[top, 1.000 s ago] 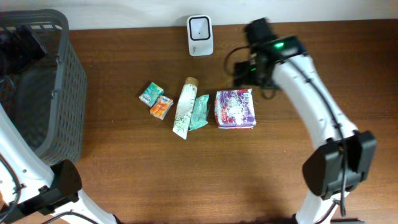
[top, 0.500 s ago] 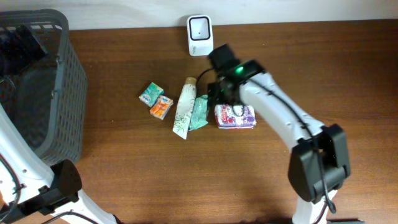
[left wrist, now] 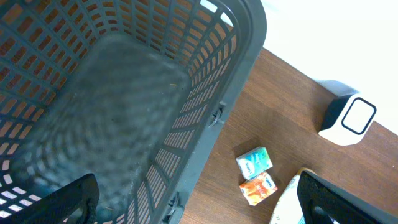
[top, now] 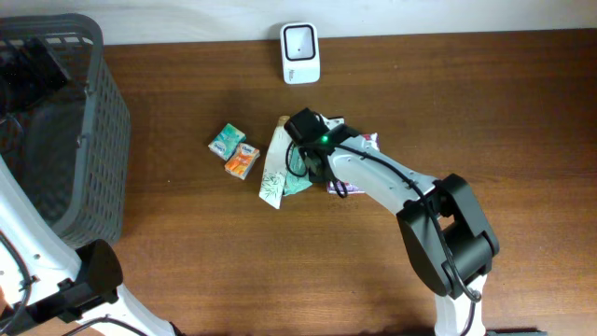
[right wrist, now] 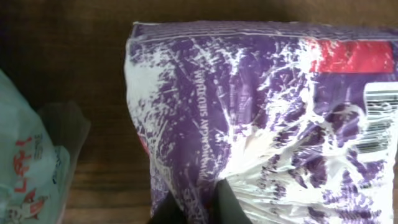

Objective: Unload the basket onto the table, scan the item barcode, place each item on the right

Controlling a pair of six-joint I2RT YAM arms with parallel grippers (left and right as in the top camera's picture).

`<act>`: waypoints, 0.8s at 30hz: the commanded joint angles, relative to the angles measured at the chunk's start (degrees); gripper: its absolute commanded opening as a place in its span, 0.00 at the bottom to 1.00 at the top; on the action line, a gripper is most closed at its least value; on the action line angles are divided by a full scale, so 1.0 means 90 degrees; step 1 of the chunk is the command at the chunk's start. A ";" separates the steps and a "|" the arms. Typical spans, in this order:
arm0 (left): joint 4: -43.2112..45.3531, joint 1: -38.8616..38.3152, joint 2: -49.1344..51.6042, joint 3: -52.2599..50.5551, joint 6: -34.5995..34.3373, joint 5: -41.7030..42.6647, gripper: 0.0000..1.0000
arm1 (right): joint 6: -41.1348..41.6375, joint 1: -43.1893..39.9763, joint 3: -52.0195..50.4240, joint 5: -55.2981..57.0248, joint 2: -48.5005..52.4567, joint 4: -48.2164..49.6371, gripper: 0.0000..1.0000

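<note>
We see the brown wooden table [top: 522, 112] running up to a pale wall [top: 187, 19] at its far edge, and the dark grey plastic lattice basket [top: 93, 140] at its left end sits where it did a second ago. The white right arm [top: 392, 182] has swung in from the far right and now lies over the table's middle, covering most of the purple-and-white crinkled plastic packet [right wrist: 261, 112], which has not shifted. The right tool [right wrist: 202, 208], spread apart a second ago, is now closed, pinching the packet's film. The left tool [left wrist: 194, 180] hangs spread wide over the basket. Beside the packet lie a teal pouch [top: 298, 187] and a white tube [top: 272, 168]. Farther left are a small teal packet [top: 226, 141] and a small orange packet [top: 242, 162]. A white box-shaped scanner [top: 300, 52] stands by the wall.
</note>
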 commanded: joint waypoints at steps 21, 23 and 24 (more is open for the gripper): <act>-0.0002 0.0049 -0.0134 -0.0007 0.0080 0.0024 0.99 | -0.1970 -0.4214 -0.0182 -0.7242 -0.0401 -0.0624 0.04; -0.0002 0.0049 -0.0134 -0.0007 0.0080 0.0024 0.99 | -0.2101 -0.4323 -0.0136 -0.7247 -0.0481 -0.0816 0.04; -0.0002 0.0049 -0.0134 -0.0007 0.0080 0.0024 0.99 | -0.2178 -0.4286 -0.0092 -0.7225 -0.0607 -0.0821 0.04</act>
